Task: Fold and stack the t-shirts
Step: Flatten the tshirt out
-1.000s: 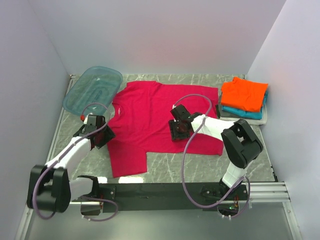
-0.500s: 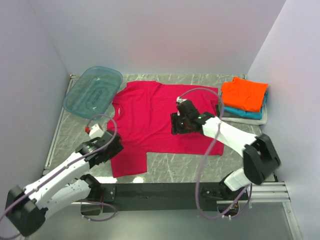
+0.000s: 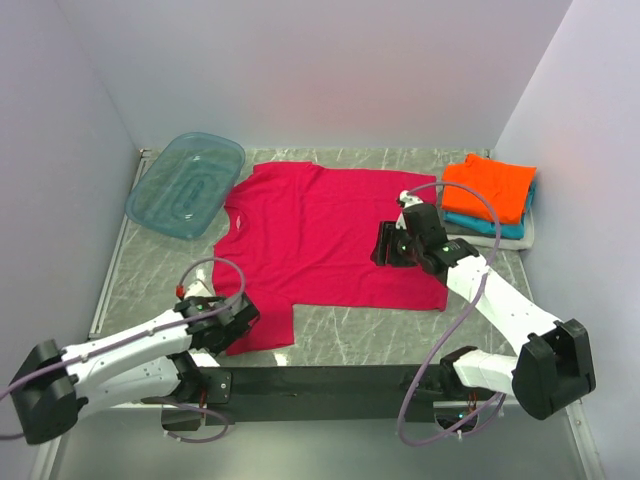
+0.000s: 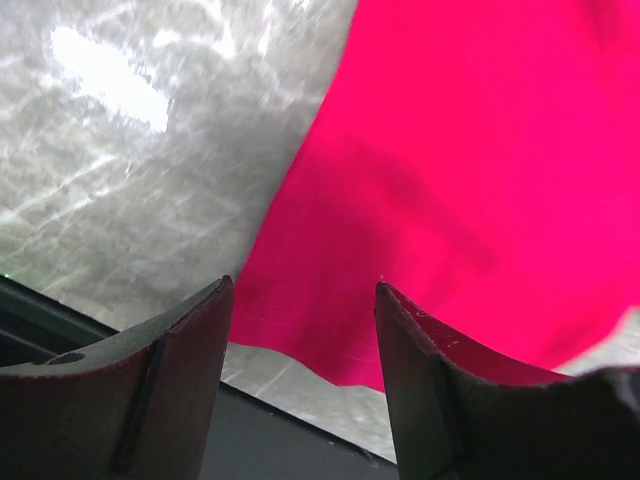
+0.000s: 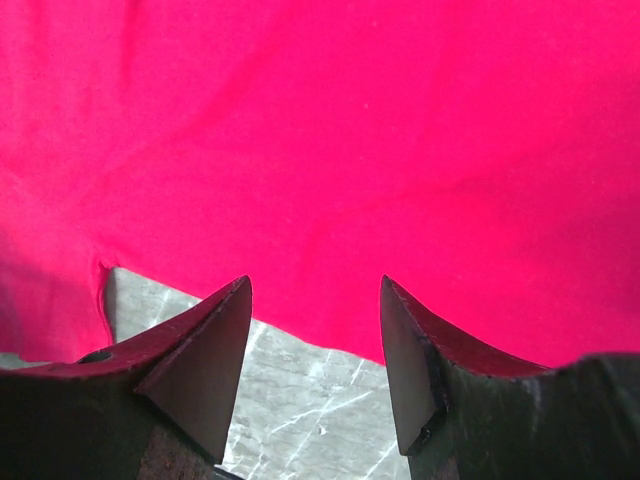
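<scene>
just changed: the left end effector (image 3: 230, 320) has swung back from beside the collar end to the near sleeve. The right end effector (image 3: 392, 245) has slid from mid-shirt out toward the hem end.
what that means: looks to me like both are lining up on edges for the first fold. No fold on this shirt yet.
left end effector state: jaws well apart with nothing in them, hanging over the sleeve edge where cloth meets worktop (image 4: 120, 150).
right end effector state: also spread wide and empty, over the shirt's near edge with bare marble showing below it.
where the shirt is: the crimson t-shirt (image 3: 320, 235) lies flat and face up mid-worktop, between the tub (image 3: 185, 183) and the folded stack (image 3: 488, 195).
which way it points: collar toward the tub on the left, hem toward the stack on the right. Long axis runs left to right, with one sleeve to the far side and one to the near side.
stack so far: orange on top, teal under it, grey-white at the bottom, so I'd say crimson is the last one.
</scene>
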